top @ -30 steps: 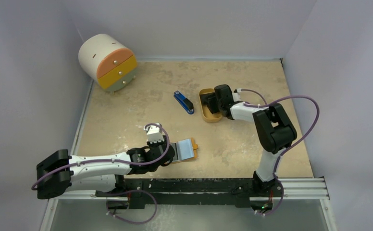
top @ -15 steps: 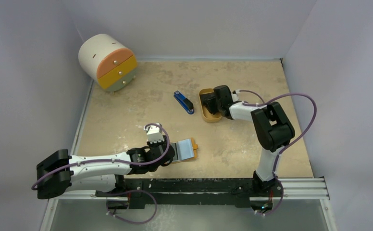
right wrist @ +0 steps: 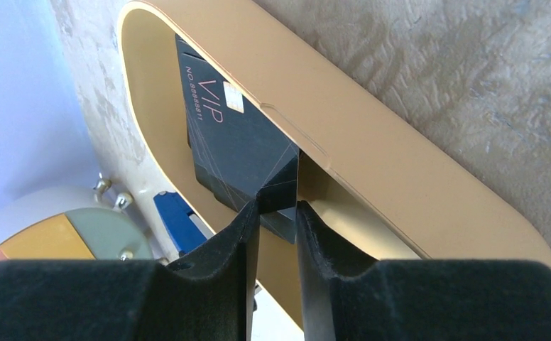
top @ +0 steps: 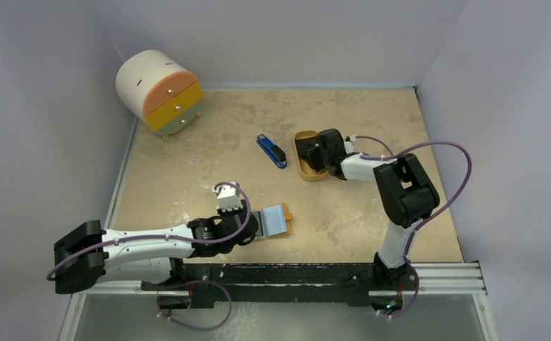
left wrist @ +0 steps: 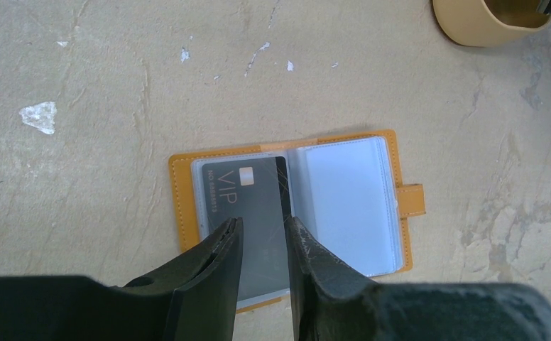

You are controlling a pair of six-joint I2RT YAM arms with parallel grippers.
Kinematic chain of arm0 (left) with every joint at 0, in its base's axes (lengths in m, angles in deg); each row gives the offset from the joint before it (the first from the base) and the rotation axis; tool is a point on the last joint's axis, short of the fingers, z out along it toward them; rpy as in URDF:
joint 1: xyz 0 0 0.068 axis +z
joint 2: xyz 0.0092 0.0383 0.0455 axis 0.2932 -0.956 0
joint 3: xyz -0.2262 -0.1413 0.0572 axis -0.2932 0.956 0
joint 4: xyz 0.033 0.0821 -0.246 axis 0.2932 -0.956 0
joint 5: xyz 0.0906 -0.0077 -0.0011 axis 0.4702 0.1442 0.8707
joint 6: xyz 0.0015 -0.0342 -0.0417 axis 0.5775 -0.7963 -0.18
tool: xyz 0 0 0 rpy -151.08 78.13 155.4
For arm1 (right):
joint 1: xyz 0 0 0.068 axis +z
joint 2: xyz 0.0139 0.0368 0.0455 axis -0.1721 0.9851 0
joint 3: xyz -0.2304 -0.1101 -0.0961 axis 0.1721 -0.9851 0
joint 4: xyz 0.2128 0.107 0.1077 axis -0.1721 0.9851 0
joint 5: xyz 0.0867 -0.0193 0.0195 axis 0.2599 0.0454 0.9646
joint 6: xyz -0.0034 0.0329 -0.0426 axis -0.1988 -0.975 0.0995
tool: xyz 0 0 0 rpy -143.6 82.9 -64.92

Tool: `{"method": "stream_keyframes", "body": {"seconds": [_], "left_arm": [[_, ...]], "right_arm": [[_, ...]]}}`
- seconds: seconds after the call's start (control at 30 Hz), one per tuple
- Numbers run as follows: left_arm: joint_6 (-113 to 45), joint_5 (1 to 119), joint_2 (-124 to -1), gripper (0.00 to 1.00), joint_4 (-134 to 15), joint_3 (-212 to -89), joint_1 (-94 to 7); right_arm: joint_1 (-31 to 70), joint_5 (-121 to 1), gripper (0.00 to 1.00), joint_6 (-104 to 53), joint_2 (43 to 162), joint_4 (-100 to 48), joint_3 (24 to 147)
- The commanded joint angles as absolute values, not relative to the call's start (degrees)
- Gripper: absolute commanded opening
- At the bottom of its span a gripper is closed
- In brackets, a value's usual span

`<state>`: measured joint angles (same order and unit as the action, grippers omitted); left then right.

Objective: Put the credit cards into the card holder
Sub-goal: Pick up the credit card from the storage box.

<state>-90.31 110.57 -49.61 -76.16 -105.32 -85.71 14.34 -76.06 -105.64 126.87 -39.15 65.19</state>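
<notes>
**Well apart: a loose card in the tray, an open holder by the other arm**

Dark and matt, with faint facet lines and "VIP" lettering, the loose card (right wrist: 233, 138) sits inside the oval tray (right wrist: 372, 142), tilted up against its wall. Its long axis runs roughly along the tray's length. The right gripper (right wrist: 276, 206) is narrowed onto one corner of it, with an open gap still between the black fingers.

The card holder (left wrist: 184, 206) lies flat and opened out on the table (top: 209, 156), well apart from the tray, toward the near left. It is stitched orange leather-like material with a snap tab (left wrist: 413, 201) sticking out of one side. Inside are glossy clear sleeves (left wrist: 344, 206), and one of them appears to hold a stowed card (left wrist: 241, 192) of the same dark kind.

The left gripper (left wrist: 262, 238) stands over that card's near end with its jaws a narrow gap apart. The card is wider than the gap, so the jaws look to be steadying or hovering, not clamping.

The right arm is plainly the one nearer the loose card and the left arm the one nearer the holder. I judge the carry must therefore run from tray to holder, ending edge-first at a sleeve mouth.

A blue-and-black stapler (top: 271, 151) lies just beside the tray, and a round drawer unit (top: 160, 89) stands in the far left corner.
</notes>
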Motion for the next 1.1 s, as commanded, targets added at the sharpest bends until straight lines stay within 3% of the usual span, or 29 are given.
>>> {"method": "stream_keyframes", "body": {"seconds": [0.0,1.07], "left_arm": [[-91.0,110.7,-49.4,0.29,-74.6,-106.5,-85.8],[-91.1,110.4,-50.1,0.28,-74.0,-106.4,-85.8]], "right_arm": [[14.1,-78.1,0.26,-105.6,124.2,-38.5,64.0],[14.1,-81.0,0.09,-101.8,119.6,-38.2,64.3]]}}
